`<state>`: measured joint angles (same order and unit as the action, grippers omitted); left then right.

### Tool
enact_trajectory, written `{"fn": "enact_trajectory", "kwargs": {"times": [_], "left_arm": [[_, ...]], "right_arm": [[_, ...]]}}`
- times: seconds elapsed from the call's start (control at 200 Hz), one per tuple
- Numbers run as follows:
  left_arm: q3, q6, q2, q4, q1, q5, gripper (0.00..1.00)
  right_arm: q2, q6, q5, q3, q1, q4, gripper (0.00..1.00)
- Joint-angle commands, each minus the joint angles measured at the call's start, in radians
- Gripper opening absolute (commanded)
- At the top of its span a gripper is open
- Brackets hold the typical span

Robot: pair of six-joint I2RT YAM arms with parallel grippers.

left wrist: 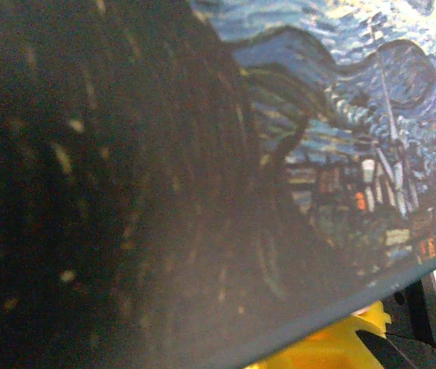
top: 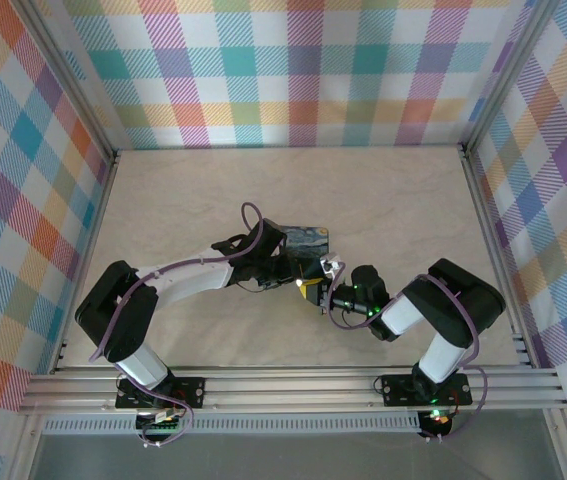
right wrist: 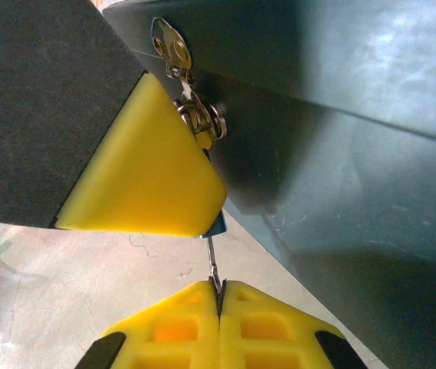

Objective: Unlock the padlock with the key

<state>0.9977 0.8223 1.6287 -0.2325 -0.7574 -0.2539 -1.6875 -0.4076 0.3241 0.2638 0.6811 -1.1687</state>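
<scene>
Right wrist view: the key (right wrist: 214,265) is pinched by the right gripper (right wrist: 219,290), its 2 yellow tips clenched, with the far end at the blue padlock (right wrist: 218,225) near the hasp (right wrist: 198,115) of the box (right wrist: 341,154). The left gripper (top: 278,260) is at the padlock; whether it is clamped cannot be told.

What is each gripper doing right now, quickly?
The left gripper: at the blue padlock; whether it is closed cannot be told.
The right gripper: closed on the key.

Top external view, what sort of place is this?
Probably a robot test cell: plaid cloth walls on a metal frame, a pale marbled tabletop, and two arms bolted to a rail.
</scene>
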Motion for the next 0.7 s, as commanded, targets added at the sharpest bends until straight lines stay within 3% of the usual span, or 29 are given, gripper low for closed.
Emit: {"fn": "enact_trajectory", "kwargs": {"times": [0.0,0.695], "left_arm": [[0.006,-0.002,0.034,-0.005,-0.014,-0.001,0.19],[-0.006,0.005,0.043,0.011,-0.014,0.019,0.18]], "right_arm": [[0.038,-0.008,0.049,0.048,0.026,-0.143,0.0],[0.101,-0.024,0.021,0.025,0.038,-0.073,0.0]]}}
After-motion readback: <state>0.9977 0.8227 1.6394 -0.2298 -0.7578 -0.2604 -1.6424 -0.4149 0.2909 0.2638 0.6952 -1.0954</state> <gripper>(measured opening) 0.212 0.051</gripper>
